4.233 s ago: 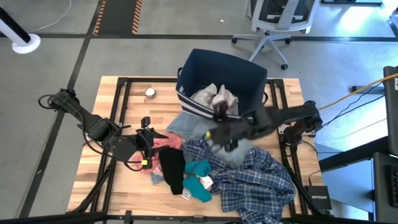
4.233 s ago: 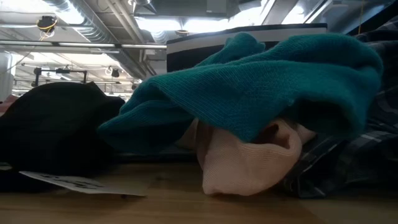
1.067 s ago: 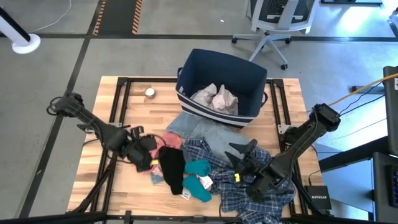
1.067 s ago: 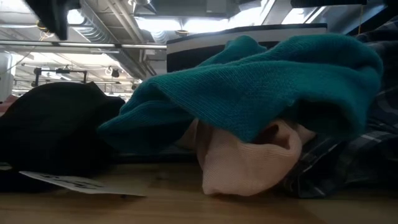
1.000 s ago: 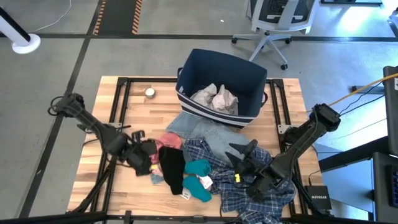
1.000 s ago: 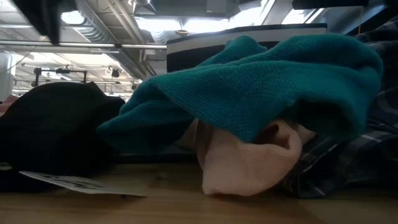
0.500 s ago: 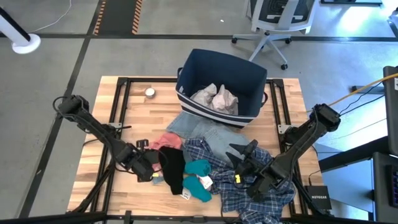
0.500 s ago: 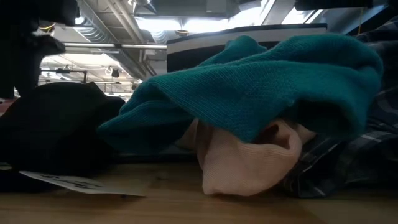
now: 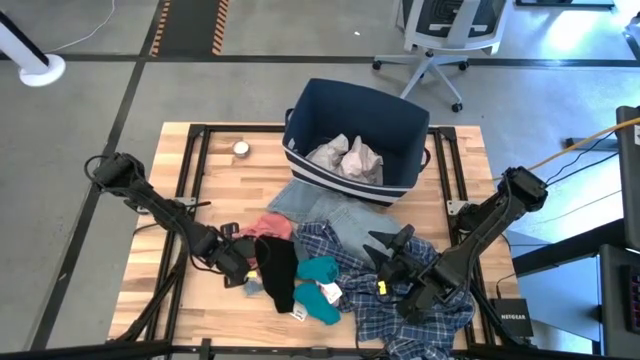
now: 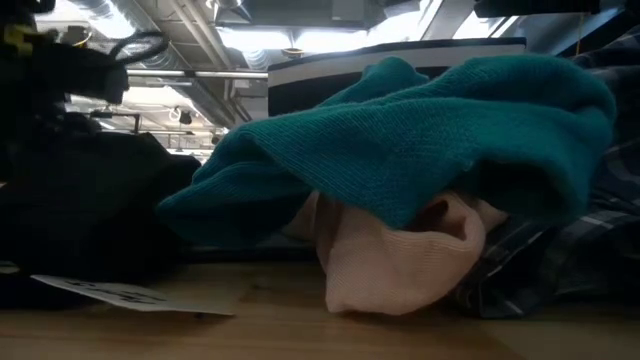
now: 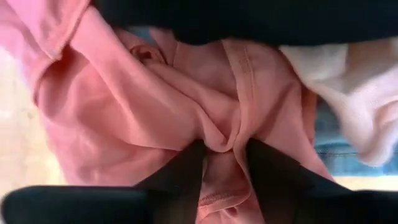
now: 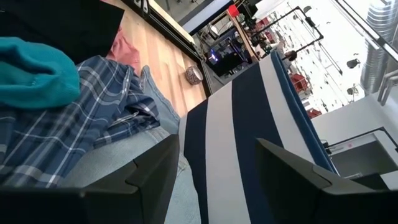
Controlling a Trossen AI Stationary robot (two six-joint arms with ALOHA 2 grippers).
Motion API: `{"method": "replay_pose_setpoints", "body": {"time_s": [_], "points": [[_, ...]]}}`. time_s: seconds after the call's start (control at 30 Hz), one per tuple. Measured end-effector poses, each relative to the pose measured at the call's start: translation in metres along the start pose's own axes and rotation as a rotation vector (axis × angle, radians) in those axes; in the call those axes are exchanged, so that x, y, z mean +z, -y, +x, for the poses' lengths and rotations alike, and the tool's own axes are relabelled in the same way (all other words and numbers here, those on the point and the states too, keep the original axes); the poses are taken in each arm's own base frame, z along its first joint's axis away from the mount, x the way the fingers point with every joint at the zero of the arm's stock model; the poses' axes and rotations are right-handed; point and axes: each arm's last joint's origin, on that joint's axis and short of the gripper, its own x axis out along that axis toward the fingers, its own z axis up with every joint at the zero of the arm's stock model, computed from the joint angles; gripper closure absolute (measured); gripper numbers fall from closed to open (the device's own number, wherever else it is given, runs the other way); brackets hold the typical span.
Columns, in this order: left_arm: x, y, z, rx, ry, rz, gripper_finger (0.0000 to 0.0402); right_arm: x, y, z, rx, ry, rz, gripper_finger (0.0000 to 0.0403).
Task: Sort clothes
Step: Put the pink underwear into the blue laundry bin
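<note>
A pink garment lies on the table at the left of the clothes pile, partly under a black piece. My left gripper is down on it and closing on a fold of it; the left wrist view shows this closely. A teal piece, a blue-white plaid shirt and light blue denim lie to the right. My right gripper is open and empty above the plaid shirt, facing the navy striped bin. My left gripper is closing on a raised fold of the pink garment between its two fingers. The fingers come slanting down from the table's left. The rest of the garment lies slack on the table, with one edge under the black piece.
The bin stands at the table's far middle and holds white and grey pieces. A small round roll lies at the far left. A white tag lies near the front. There is bare wood at the far left.
My left gripper has gone toward the table's near edge and down onto the pink garment beside the black piece; in the low view the arm has come in at the upper left. My right arm has moved down and over the plaid shirt.
</note>
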Motion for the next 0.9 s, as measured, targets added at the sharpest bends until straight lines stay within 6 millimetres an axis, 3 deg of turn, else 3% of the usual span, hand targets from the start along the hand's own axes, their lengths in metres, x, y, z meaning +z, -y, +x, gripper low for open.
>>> {"method": "replay_pose_setpoints", "body": {"time_s": [0.2,0.43,0.7,0.9], "points": [[-0.002,-0.003,0.007,-0.031,-0.009,-0.014,0.0385,0.000,-0.001,0.000,0.000,-0.001,-0.005,0.0178],[0.000,-0.007,-0.009,0.076,-0.089,0.011,0.0396,-0.001,-0.001,0.001,-0.001,-0.002,-0.006,0.0178],[0.035,-0.006,-0.077,0.274,-0.003,0.037,0.0397,-0.010,-0.005,0.005,0.000,-0.018,-0.019,0.0178],[0.062,-0.009,-0.133,0.382,0.177,0.045,0.0396,-0.010,-0.006,0.005,0.001,-0.014,-0.010,0.0178]]}}
